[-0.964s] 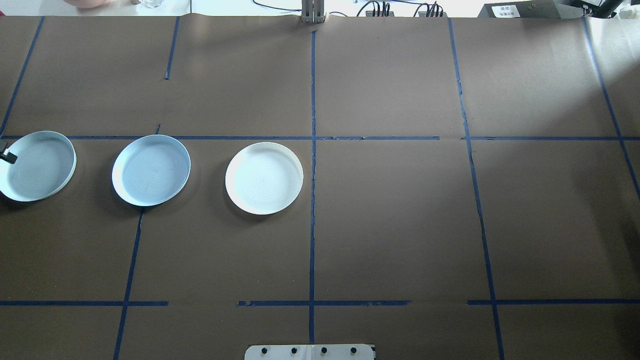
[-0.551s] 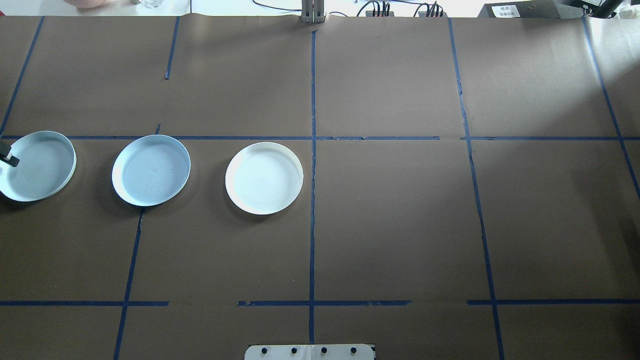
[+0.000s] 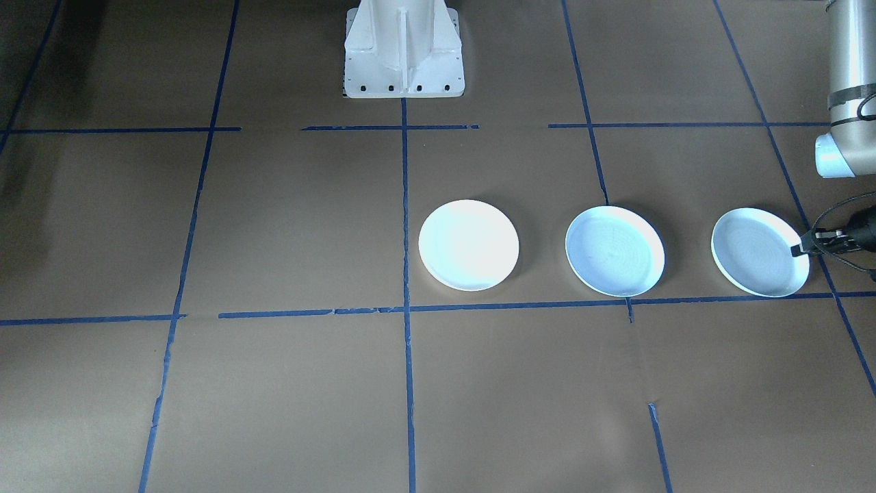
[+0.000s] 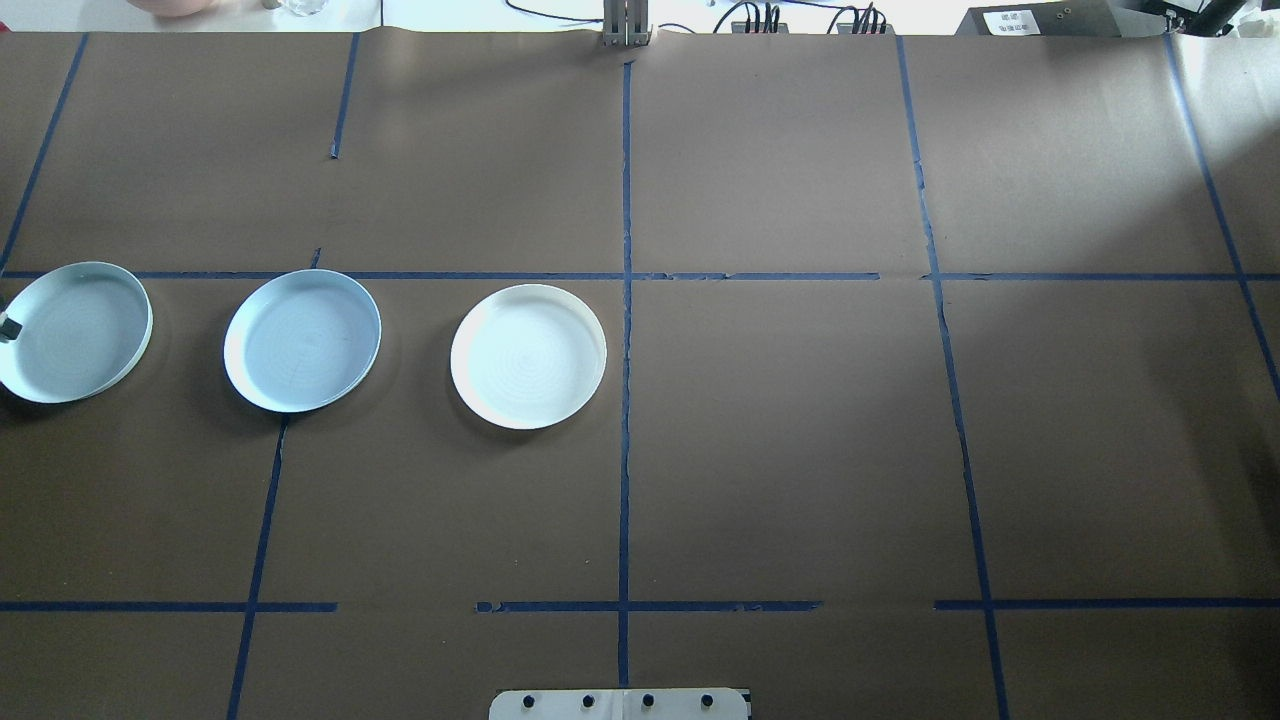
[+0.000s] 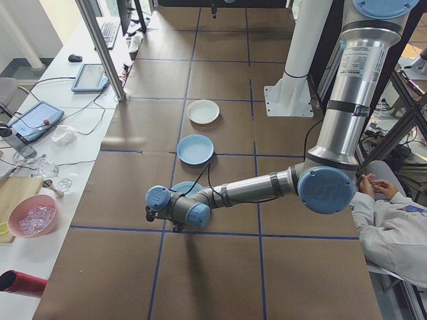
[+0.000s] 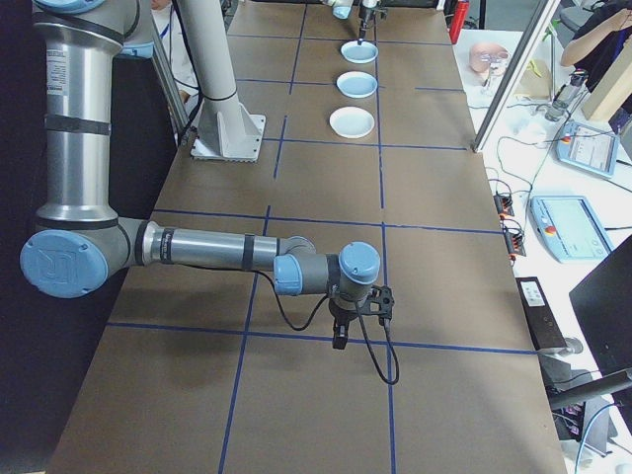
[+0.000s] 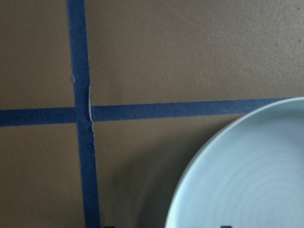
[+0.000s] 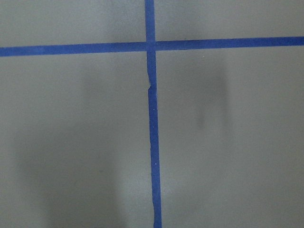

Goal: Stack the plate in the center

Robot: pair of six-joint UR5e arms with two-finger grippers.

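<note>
Three plates lie in a row. The center plate [image 4: 302, 340] is pale bluish with a raised rim. A like bluish plate [image 4: 75, 332] lies at the table's left end, and a brighter white plate [image 4: 528, 356] lies nearest the middle line. My left gripper [image 3: 802, 250] is low at the end plate's [image 3: 759, 252] outer edge. In the left wrist view the plate's rim [image 7: 199, 156] runs between two dark fingertips [image 7: 225, 226] that stand wide apart, one inside and one outside. My right gripper [image 6: 339, 341] hangs over bare table far from the plates; I cannot tell whether it is open or shut.
Blue tape lines [image 4: 625, 300] divide the brown table cover. The robot's white base [image 3: 404, 55] stands at the near edge. A person in white [image 5: 393, 220] sits beside the table's left end. Monitors, cables and a pink bowl [image 5: 30, 217] lie on the side bench.
The left gripper's visible finger has slid a little toward the left edge, from inside the end plate to its outer rim. The plates and the right arm have not moved.
</note>
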